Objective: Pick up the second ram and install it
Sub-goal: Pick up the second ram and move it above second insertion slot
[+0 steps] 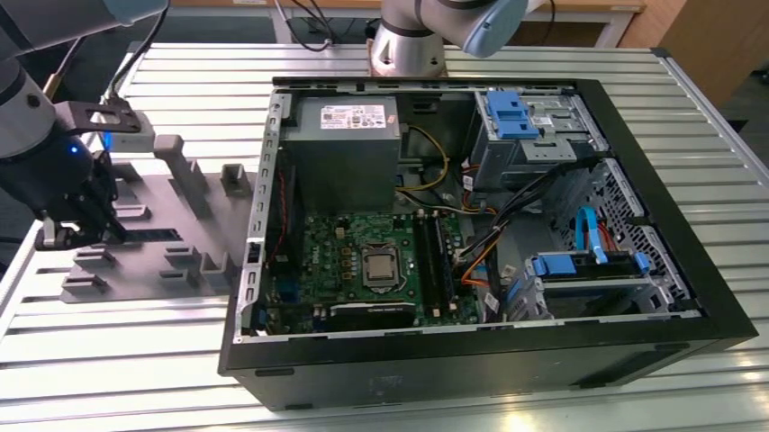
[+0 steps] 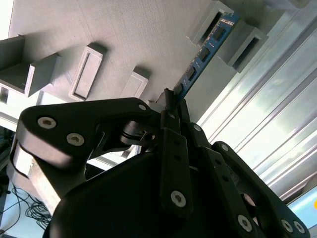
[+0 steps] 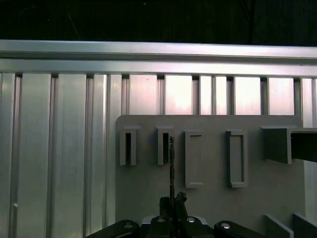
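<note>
Arm reaches down at the exterior view's left, wrist upright over the grey tray [image 1: 142,193], which lies on the slatted metal table [image 1: 121,360] left of the open computer case [image 1: 481,364]. Gripper [image 1: 85,229] points down onto the tray. In both wrist views its fingers are clenched on the second ram [image 2: 203,54] [image 3: 171,163], which is held on edge above the tray, its other end beside a small upright block [image 3: 159,146]

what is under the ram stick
The grey tray lies under the ram stick, whose far end hangs near two upright blocks. The claw covers its near end, so what is beneath that part cannot be seen.
</note>
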Motion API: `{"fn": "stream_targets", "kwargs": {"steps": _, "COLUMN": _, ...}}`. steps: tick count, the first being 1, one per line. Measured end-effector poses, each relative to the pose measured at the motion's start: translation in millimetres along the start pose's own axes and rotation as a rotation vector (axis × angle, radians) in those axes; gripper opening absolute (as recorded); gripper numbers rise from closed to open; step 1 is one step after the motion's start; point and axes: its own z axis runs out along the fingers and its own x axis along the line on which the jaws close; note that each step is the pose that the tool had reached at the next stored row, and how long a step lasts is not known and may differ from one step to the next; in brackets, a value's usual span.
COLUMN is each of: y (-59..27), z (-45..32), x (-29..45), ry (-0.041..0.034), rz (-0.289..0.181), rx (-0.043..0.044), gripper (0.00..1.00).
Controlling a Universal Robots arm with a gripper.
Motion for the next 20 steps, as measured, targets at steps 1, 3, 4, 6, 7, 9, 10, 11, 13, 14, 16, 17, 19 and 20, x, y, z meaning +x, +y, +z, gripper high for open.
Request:
{"fn": "stream_targets", "kwargs": {"steps": 1, "y": 0.0, "z": -0.6, "x": 0.0, "ry": -0.0002, "rz": 0.000, "rx": 0.0001, "gripper": 0.14}}
{"fn": "stream_targets", "kwargs": {"steps": 3, "y": 0.1, "z": -3.0, "x": -0.1, "ry": -0.0003, "rz": 0.000, "rx": 0.0002, "gripper": 0.14}}
{"fn": "stream_targets", "kwargs": {"steps": 4, "y": 0.1, "z": -5.0, "x": -0.2, "ry": -0.0003, "rz": 0.000, "rx": 0.0002, "gripper": 0.14}}
{"fn": "stream_targets", "kwargs": {"steps": 6, "y": 0.2, "z": -9.8, "x": -0.4, "ry": -0.0007, "rz": 0.000, "rx": 0.0001, "gripper": 0.14}}
{"fn": "stream_targets", "kwargs": {"steps": 7, "y": 0.3, "z": -12.8, "x": -0.5, "ry": -0.0013, "rz": 0.000, "rx": 0.0001, "gripper": 0.14}}
{"fn": "stream_targets", "kwargs": {"steps": 9, "y": 0.5, "z": -19.4, "x": -0.8, "ry": -0.0031, "rz": 0.000, "rx": 0.0000, "gripper": 0.14}}
{"fn": "stream_targets", "kwargs": {"steps": 10, "y": 0.5, "z": -22.9, "x": -1.0, "ry": -0.0042, "rz": 0.000, "rx": 0.0000, "gripper": 0.14}}
{"fn": "stream_targets", "kwargs": {"steps": 11, "y": 0.6, "z": -26.4, "x": -1.1, "ry": -0.0053, "rz": 0.000, "rx": 0.0001, "gripper": 0.14}}
{"fn": "stream_targets", "kwargs": {"steps": 13, "y": 0.8, "z": -34.2, "x": -1.4, "ry": -0.0073, "rz": 0.000, "rx": 0.0000, "gripper": 0.14}}
{"fn": "stream_targets", "kwargs": {"steps": 14, "y": 0.9, "z": -38.0, "x": -1.6, "ry": -0.0087, "rz": 0.000, "rx": 0.0001, "gripper": 0.14}}
{"fn": "stream_targets", "kwargs": {"steps": 16, "y": 1.1, "z": -45.7, "x": -1.9, "ry": -0.0113, "rz": 0.000, "rx": -0.0001, "gripper": 0.14}}
{"fn": "stream_targets", "kwargs": {"steps": 17, "y": 1.2, "z": -49.7, "x": -2.1, "ry": -0.0125, "rz": 0.000, "rx": 0.0001, "gripper": 0.14}}
{"fn": "stream_targets", "kwargs": {"steps": 19, "y": 1.4, "z": -58.6, "x": -2.5, "ry": -0.0140, "rz": 0.000, "rx": 0.0000, "gripper": 0.14}}
{"fn": "stream_targets", "kwargs": {"steps": 20, "y": 1.5, "z": -62.8, "x": -2.7, "ry": -0.0149, "rz": 0.000, "rx": 0.0000, "gripper": 0.14}}
